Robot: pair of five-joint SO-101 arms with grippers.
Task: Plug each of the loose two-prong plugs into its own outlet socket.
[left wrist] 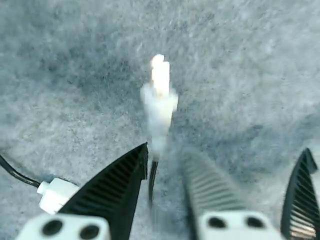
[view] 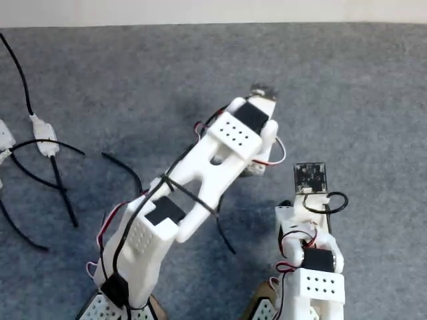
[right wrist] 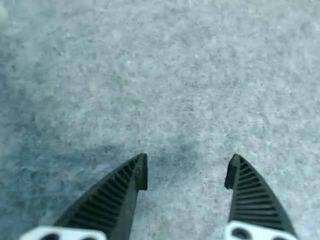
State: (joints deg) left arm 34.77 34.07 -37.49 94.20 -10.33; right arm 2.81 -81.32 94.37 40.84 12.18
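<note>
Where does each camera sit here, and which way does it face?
High view: fixed above, looking down on the grey surface; shows left arm and right arm.
Left wrist view: on the left wrist, looking past the left gripper at a white plug.
Right wrist view: on the right wrist, looking down past the open right gripper at the surface.
Shared: high and left wrist views both show the left gripper.
</note>
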